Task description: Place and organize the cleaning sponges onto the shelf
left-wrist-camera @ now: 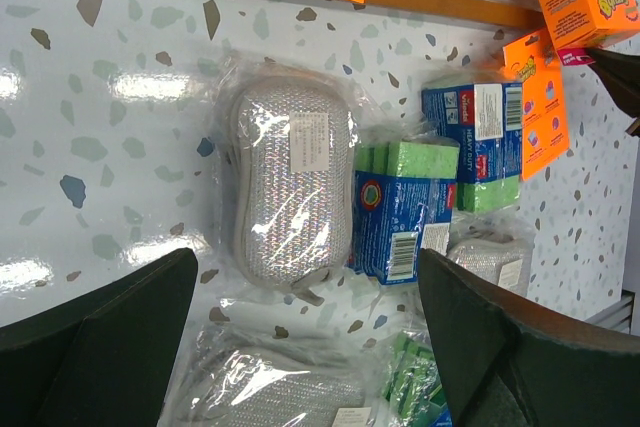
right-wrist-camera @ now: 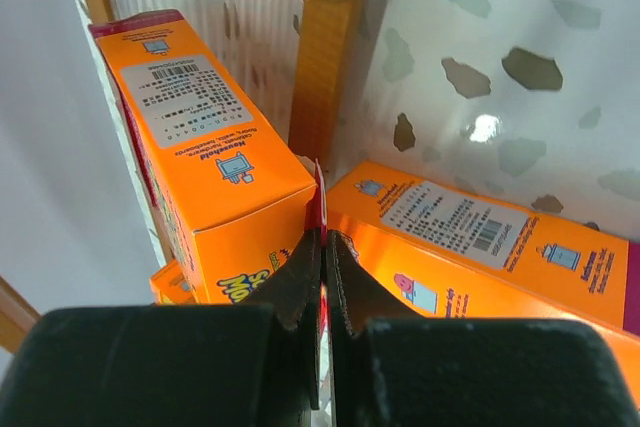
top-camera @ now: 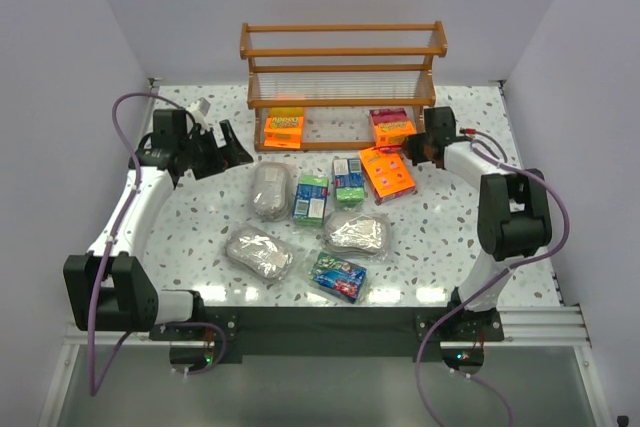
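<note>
The wooden shelf (top-camera: 340, 77) stands at the back. One orange-and-yellow pack (top-camera: 284, 129) sits on its bottom tier at the left. My right gripper (top-camera: 418, 143) is shut on the thin red edge flap of an orange-and-pink pack (top-camera: 392, 127) at the bottom tier's right end; the right wrist view shows the shut gripper (right-wrist-camera: 325, 247), this pack (right-wrist-camera: 215, 177) and a shelf post (right-wrist-camera: 325, 57). A third orange pack (top-camera: 387, 173) lies on the table beside it. My left gripper (top-camera: 235, 147) is open and empty, above a silvery-grey pack (left-wrist-camera: 292, 182).
On the table lie three green/blue packs (top-camera: 311, 199) (top-camera: 348, 182) (top-camera: 338, 276) and three silvery packs (top-camera: 269, 190) (top-camera: 259, 251) (top-camera: 357, 234), close together in the middle. White walls close in the sides and back.
</note>
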